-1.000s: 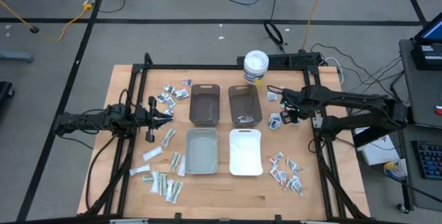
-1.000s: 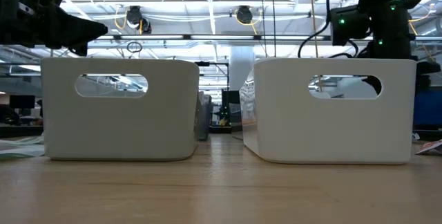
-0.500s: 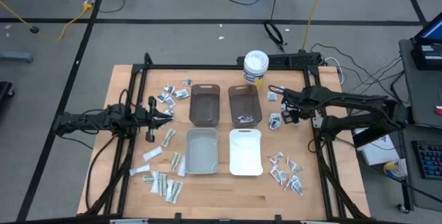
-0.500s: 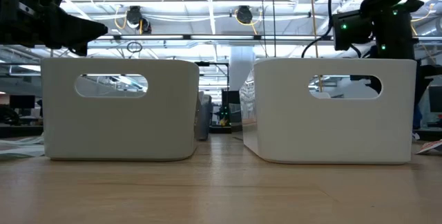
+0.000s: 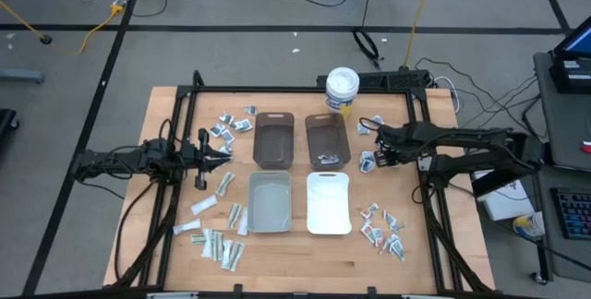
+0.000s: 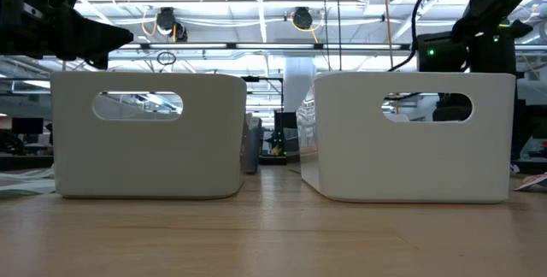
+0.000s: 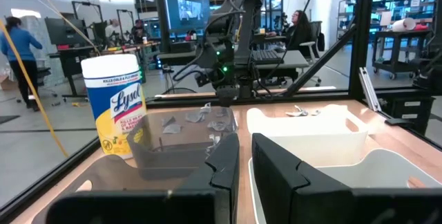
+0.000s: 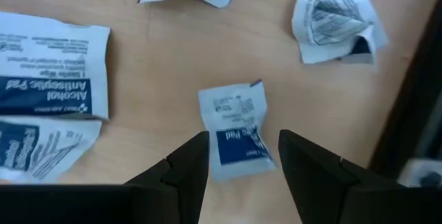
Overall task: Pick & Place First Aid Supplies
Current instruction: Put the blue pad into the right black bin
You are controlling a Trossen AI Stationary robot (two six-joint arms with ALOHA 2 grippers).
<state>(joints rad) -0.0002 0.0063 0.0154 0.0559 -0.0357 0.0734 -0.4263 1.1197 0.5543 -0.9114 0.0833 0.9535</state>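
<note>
The first aid supplies lie in loose groups on the wooden table: packets (image 5: 231,125) at the far left, strips (image 5: 217,239) at the near left, packets (image 5: 383,225) at the near right. A few more (image 5: 367,161) lie right of the brown bins. My right gripper (image 5: 373,156) points down over these, open. In its wrist view the right gripper (image 8: 243,138) has one finger on either side of a small white packet with a blue mark (image 8: 233,124), which lies flat on the wood, untouched. My left gripper (image 5: 222,154) waits level at the table's left, shut and empty.
Two brown bins (image 5: 273,139) (image 5: 326,139) stand at the middle, a grey bin (image 5: 269,201) and a white bin (image 5: 328,202) nearer. A white tub with a yellow label (image 5: 342,87) stands behind them. Larger blue-printed packets (image 8: 52,65) and a crumpled one (image 8: 335,23) lie close to the small packet.
My right gripper has come down toward the packets right of the brown bins, shifting slightly toward the table's left, its fingers still apart. The packets have stayed where they were.
</note>
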